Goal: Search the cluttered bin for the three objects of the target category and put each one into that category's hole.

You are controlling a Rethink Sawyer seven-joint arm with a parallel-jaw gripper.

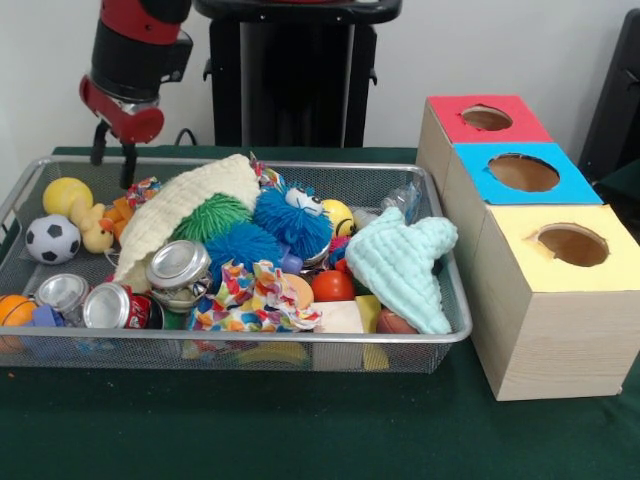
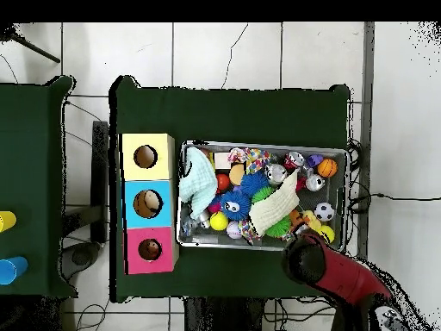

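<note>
Front view: red-black gripper (image 1: pixel 113 160) w/ jaws spread, empty, over far corner of silver wire-mesh bin (image 1: pixel 240 352), likely poised to search. Three-hole wooden sorting box (image 1: pixel 540 330) sits beside bin for short drops.

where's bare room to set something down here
Free: the green table in front of the mesh bin, and the strip behind it, between the bin and the robot's side edge. The gap between the bin and the boxes is narrow. Inside the bin it is crowded throughout; the gripper hangs over its back corner.
</note>
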